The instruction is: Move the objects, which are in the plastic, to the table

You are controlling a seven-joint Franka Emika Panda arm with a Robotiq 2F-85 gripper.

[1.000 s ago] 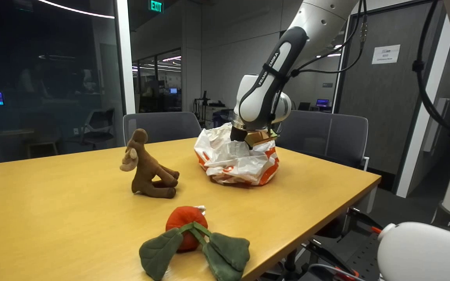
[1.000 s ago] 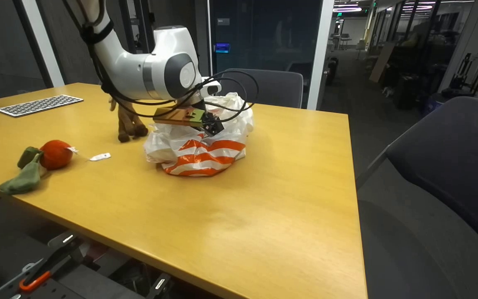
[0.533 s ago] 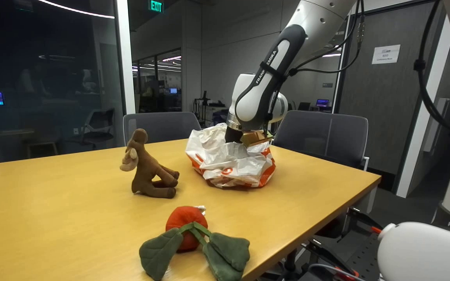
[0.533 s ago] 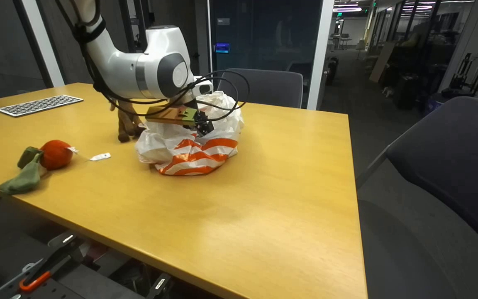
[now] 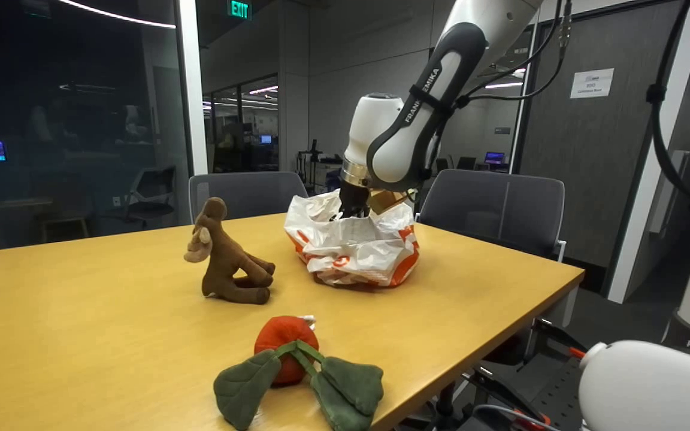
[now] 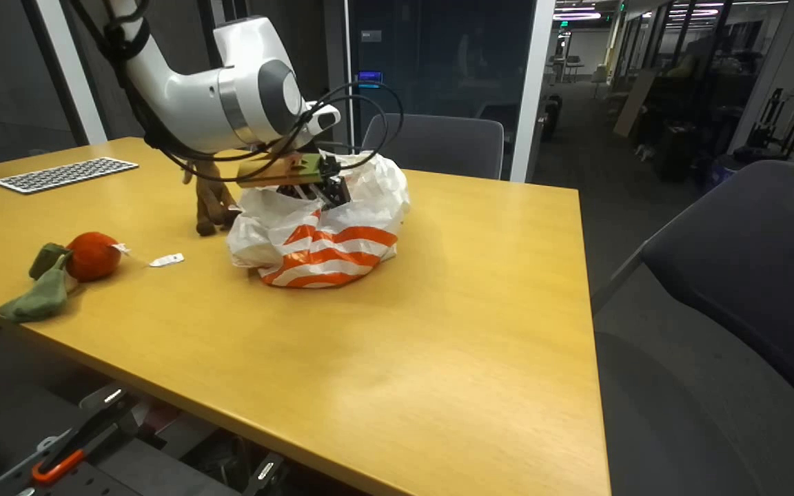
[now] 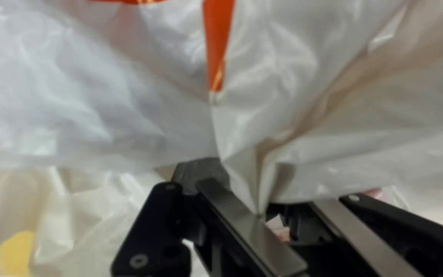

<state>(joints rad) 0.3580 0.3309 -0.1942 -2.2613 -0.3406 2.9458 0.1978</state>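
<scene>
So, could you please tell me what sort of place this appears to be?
Most likely an office meeting room: a large table, gray chairs along it, and a lit EXIT sign beyond.

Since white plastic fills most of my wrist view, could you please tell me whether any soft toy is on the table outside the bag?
Observer: Yes, both exterior views show two: a brown toy animal and a red plush with green leaves.

Operator: Thank you; would you kindly say which of them is closer to an edge of the table?

Observer: The red plush: in an exterior view, one of its green leaves lies right by the edge of the table.
</scene>
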